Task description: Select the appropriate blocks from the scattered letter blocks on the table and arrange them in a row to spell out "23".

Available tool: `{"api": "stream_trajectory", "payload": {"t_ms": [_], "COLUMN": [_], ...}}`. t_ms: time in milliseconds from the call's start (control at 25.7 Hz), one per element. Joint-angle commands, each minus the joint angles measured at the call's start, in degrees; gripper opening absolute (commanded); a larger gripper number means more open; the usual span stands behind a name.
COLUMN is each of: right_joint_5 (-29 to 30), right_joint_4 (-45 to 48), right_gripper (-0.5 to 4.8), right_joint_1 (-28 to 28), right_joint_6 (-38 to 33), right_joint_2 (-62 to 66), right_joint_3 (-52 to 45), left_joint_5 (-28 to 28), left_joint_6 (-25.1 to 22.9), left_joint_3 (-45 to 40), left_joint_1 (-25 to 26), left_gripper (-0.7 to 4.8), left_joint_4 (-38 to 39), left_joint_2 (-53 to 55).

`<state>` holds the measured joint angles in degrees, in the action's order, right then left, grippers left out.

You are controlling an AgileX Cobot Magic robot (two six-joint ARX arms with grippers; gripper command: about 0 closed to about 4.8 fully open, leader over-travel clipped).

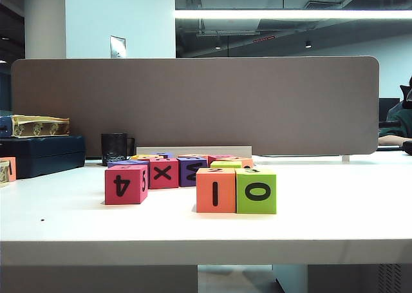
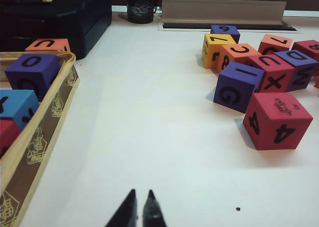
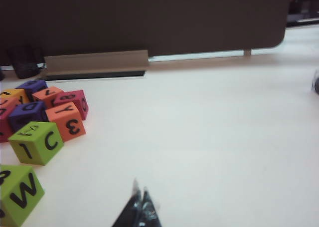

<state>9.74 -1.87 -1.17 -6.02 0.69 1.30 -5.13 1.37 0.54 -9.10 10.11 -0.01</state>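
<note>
Orange block (image 1: 215, 190) and lime-green block (image 1: 256, 190) touching in a row near the table (image 1: 335, 222) front edge, ahead of the pink 4 cube (image 1: 125, 185). Left gripper (image 2: 139, 207) and right gripper (image 3: 140, 205) both clenched, empty, apart from that pair. Best to check faces read "23" before leaving.

exterior view sharp, lit by a ceiling light strip (image 1: 293, 14); soft shadows under blocks on the desk (image 1: 322, 225). left wrist view clear. right wrist view soft, possibly motion blur, dark at back.
</note>
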Motion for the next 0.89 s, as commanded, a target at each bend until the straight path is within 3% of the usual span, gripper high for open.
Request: {"api": "stream_trajectory", "payload": {"t_ms": [39, 272, 893], "right_joint_5": [-1.16, -2.67, -2.16], "right_joint_4": [-0.42, -7.48, -7.48], "right_gripper": [-0.01, -0.01, -0.01], "right_joint_1": [0.00, 0.00, 0.17], "right_joint_6": [-1.68, -1.42, -1.31], "right_joint_2": [-0.72, -0.72, -0.72], "right_joint_3": [-1.25, -1.25, -1.25], "left_joint_5": [0.22, 0.22, 0.22], "left_joint_6": [0.17, 0.17, 0.17], "left_joint_3": [0.07, 0.07, 0.07], "left_joint_1": [0.02, 0.02, 0.02], "left_gripper": [0.21, 0.21, 0.21], "left_joint_4": [0.15, 0.15, 0.13], "left_joint_2": [0.00, 0.00, 0.00]}}
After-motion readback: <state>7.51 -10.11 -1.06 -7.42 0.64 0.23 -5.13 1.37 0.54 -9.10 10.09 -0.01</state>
